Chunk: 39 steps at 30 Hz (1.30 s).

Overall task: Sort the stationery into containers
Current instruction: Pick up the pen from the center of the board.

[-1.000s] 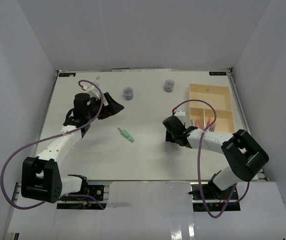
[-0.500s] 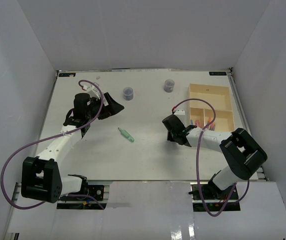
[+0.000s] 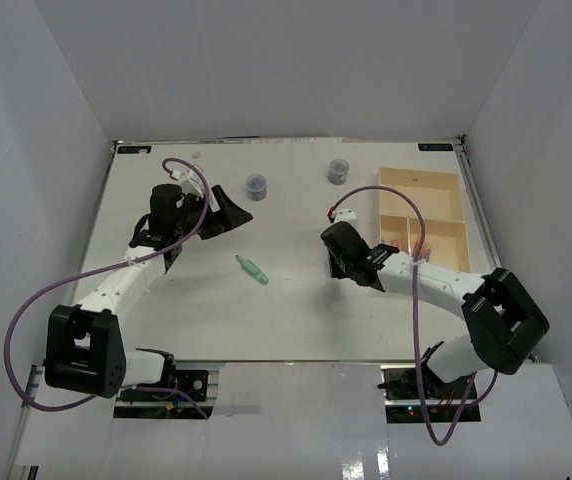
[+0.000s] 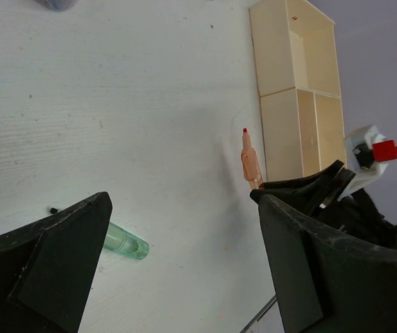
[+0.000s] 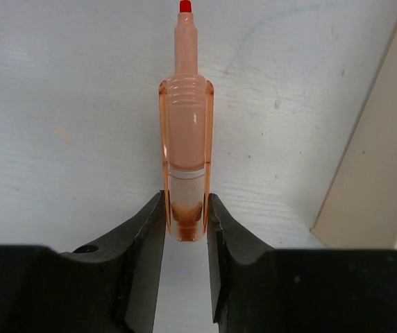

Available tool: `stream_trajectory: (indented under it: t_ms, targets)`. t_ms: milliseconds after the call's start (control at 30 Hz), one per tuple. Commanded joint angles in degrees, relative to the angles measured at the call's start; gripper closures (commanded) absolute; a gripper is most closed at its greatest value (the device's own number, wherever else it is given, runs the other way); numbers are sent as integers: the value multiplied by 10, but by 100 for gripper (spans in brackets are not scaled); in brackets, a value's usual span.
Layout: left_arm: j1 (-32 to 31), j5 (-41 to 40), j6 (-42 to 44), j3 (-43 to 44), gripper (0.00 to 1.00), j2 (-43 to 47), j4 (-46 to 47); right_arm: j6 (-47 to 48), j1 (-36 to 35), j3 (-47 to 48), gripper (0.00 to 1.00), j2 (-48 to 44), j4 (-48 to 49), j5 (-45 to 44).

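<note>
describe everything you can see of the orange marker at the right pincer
The orange marker is a translucent orange-pink plastic barrel with a ribbed collar, narrowing to a red tip. The right pincer clamps its rear end from both sides, tip pointing away from the wrist. It sits low over the white table, beside the beige tray.

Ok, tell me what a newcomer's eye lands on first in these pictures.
The orange marker, red tip pointing away, is pinched between the right fingers just above the table beside the wooden tray. A green marker lies alone mid-table. The left fingers stand wide open over the table's left side.
</note>
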State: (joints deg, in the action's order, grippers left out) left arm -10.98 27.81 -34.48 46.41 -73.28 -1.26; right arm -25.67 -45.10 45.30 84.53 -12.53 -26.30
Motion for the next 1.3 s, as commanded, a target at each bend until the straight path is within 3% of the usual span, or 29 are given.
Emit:
stream_trajectory:
  t_ms: [0, 233, 400, 633, 1267]
  targets:
    - [2, 50, -6, 26, 2, -8, 7, 85, -5, 69, 85, -50, -23, 27]
    - [-13, 106, -31, 23, 2, -13, 33, 143, -5, 145, 83, -94, -50, 135]
    - [-61, 100, -45, 19, 2, -8, 42, 162, -5, 189, 83, -101, -53, 206]
    - [-120, 66, -88, 8, 2, -15, 92, 185, -6, 213, 82, -96, -50, 246]
    - [-122, 48, -146, 69, 2, -53, 183, 206, -7, 187, 83, -118, -31, 280]
